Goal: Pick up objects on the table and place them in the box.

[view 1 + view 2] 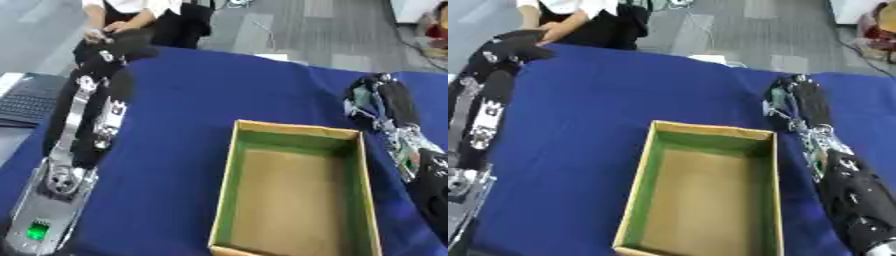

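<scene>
Blue-clothed desk [192, 125] holds an empty cardboard box [297, 190]; the left hand [118, 45] is held raised to the left of it, a person far behind, its fingers unreadable, the right hand [794, 102] moves beside the box, grip unclear, and rises away from it next.

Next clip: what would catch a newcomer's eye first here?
The open cardboard box with green inner walls, sitting on the blue table near the front, with nothing visible inside. Then the left hand, stretched to the far left edge with a person sitting well behind it, while the right hand moves beside the box.
</scene>
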`<action>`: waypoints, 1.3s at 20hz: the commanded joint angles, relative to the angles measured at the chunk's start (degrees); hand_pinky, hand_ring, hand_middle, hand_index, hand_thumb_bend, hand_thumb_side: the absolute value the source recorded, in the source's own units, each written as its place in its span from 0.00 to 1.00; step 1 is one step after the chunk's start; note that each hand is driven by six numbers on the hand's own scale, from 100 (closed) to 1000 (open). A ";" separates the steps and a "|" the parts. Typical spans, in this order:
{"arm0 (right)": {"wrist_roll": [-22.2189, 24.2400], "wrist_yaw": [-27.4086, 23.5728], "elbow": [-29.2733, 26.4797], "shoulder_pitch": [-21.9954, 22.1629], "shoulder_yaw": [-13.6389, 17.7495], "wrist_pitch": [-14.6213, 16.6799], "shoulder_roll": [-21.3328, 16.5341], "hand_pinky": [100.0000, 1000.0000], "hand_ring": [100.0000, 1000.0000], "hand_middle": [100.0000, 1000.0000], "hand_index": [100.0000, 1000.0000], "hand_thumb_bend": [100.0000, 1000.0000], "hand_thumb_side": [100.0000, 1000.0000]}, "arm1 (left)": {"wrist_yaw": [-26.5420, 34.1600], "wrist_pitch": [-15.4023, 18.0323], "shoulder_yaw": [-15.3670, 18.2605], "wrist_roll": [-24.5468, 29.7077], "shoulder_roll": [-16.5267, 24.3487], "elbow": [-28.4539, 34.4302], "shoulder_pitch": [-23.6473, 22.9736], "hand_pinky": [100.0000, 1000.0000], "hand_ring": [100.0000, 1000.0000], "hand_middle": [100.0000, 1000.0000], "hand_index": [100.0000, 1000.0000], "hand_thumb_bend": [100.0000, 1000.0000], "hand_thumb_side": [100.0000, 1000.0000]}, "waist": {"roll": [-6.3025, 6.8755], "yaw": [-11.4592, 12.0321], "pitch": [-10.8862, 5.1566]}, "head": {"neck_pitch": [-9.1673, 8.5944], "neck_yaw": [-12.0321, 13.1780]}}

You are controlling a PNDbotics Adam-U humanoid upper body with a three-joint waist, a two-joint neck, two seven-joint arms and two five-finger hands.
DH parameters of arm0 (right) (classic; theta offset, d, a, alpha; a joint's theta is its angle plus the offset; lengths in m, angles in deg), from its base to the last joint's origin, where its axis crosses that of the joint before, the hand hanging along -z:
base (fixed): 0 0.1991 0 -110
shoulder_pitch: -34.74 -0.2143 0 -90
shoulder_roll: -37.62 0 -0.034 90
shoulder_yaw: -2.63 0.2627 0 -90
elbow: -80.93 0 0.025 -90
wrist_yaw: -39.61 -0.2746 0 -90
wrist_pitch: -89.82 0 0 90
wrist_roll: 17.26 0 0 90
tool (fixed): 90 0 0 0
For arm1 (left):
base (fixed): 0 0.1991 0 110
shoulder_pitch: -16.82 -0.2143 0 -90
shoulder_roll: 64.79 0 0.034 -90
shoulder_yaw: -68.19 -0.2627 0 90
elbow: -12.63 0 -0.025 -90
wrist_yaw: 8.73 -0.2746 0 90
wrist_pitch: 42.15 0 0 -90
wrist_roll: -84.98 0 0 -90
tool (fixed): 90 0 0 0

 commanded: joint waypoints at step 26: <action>12.74 -26.65 -20.74 2.38 -12.23 11.33 -5.52 0.00 0.00 0.08 0.16 0.00 0.00 | 0.06 0.02 0.63 -0.22 1.27 -0.26 -0.79 0.83 0.69 0.82 0.85 0.20 0.88 | 0.34 -2.58 -3.58 | 3.40 1.71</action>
